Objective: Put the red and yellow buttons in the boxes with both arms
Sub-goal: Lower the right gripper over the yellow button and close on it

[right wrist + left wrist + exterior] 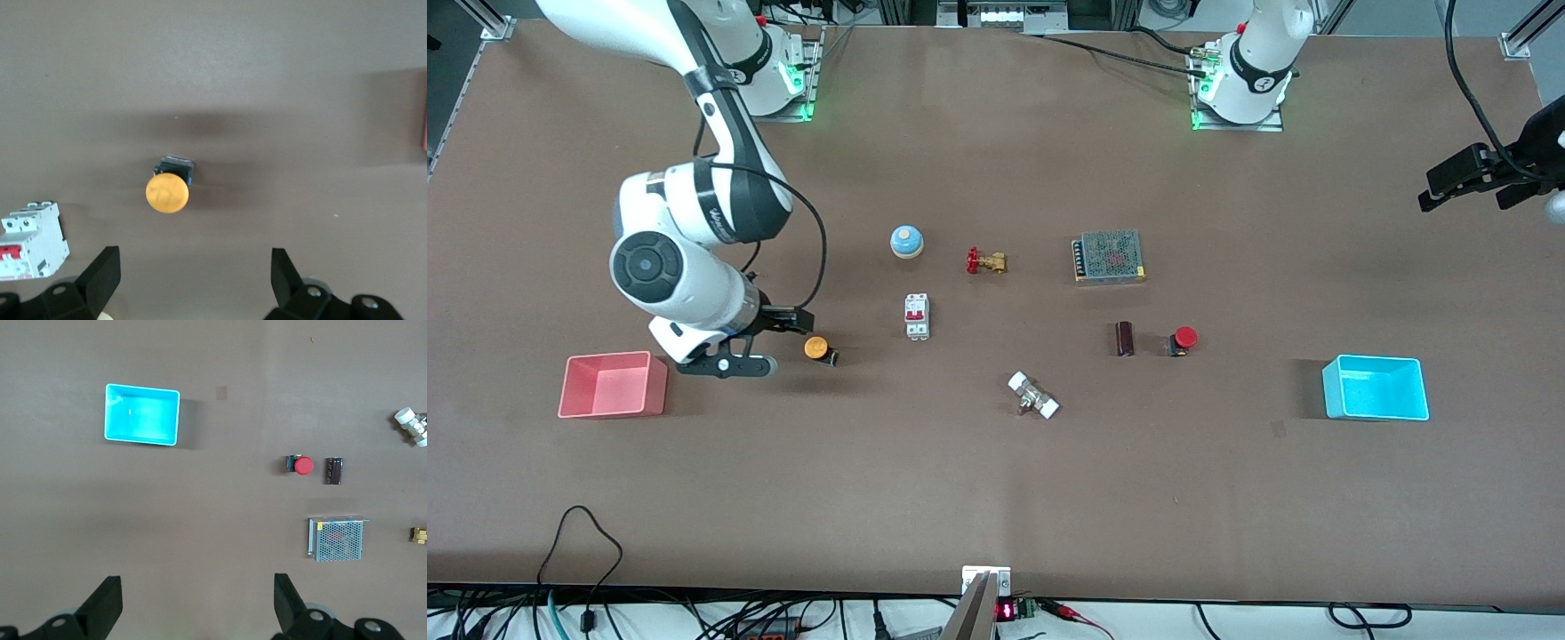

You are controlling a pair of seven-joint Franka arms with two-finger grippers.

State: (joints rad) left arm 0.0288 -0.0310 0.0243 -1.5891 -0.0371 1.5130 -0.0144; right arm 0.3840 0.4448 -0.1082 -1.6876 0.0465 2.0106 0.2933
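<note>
While the right gripper (793,318) hangs well above the table (996,498) just beside the yellow button (815,348), its fingers (101,275) are spread wide, with nothing between them; in the right wrist view the yellow button (167,192) lies on its side, orange-yellow cap toward the camera and black base away from it. Places below are given relative to the circuit breaker (917,316), a white unit with red levers near the table's middle. The yellow button lies toward the right arm's end of the table from the breaker and slightly nearer the front camera. The pink-red box (613,384) sits farther toward that same end, and nearer the camera. The red button (1183,340) lies toward the left arm's end from the breaker, just beside a dark cylinder (1125,339). The cyan box (1375,388) stands farther toward that end. The left gripper (1476,178) waits high over the table's left-arm end, its fingers (105,608) likewise spread and empty; its wrist view takes in the cyan box (142,415) and the red button (301,465). A blue dome (906,241), a brass valve (986,261) and a meshed power supply (1109,257) lie farther from the camera than the breaker; a white-ended fitting (1033,396) lies nearer.
</note>
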